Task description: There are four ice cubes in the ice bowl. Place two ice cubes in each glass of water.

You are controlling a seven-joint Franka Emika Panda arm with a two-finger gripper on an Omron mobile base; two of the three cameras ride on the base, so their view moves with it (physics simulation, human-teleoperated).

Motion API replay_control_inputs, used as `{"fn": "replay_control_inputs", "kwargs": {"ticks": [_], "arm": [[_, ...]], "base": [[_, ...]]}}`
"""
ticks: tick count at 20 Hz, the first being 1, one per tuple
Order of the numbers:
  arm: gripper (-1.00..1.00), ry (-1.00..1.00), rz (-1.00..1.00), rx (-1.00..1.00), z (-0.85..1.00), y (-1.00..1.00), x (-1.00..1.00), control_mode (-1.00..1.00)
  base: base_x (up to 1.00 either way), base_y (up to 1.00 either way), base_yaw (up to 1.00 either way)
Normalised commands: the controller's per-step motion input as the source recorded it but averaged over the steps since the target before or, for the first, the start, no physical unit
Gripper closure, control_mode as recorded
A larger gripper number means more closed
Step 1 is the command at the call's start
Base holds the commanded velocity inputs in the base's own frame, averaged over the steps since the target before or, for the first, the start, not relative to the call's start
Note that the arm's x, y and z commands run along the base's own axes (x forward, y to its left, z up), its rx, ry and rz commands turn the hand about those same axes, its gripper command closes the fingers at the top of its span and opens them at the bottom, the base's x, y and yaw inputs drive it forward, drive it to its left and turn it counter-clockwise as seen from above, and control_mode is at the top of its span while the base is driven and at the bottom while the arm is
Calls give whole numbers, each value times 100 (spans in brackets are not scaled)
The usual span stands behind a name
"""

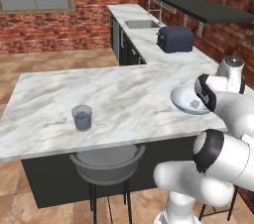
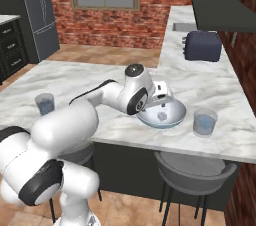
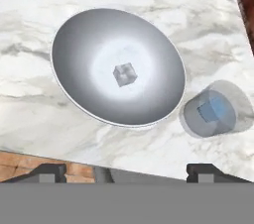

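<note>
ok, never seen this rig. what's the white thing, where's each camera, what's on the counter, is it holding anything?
A white robot arm on a drivable base, in a rendered kitchen. Two pictures come from cameras on the base, behind the arm to its left and right; the third looks down from its hand.

On the marble counter: the ice bowl with one ice cube visible, a glass of water beside it, another glass farther off, and a dark toaster.

The gripper hangs above the bowl, jaws wide apart, holding nothing.
</note>
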Motion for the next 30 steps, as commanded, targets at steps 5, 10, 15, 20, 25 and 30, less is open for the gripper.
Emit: {"fn": "replay_control_inputs", "kwargs": {"ticks": [5, 10, 15, 20, 25, 30], "arm": [[-100, 29, 13, -5, 0, 0, 47, -100], [-100, 1, 14, 9, -29, 0, 38, -100], [-100, 3, 14, 3, -33, 0, 28, -100], [-100, 6, 11, 0, -29, 0, 34, -100], [-100, 2, 4, 0, -33, -11, 27, -100], [-100, 1, 0, 0, -36, -16, 28, -100]], "base": [[0, 0, 0], [0, 0, 0], [0, 0, 0], [0, 0, 0], [0, 0, 0], [0, 0, 0]]}}
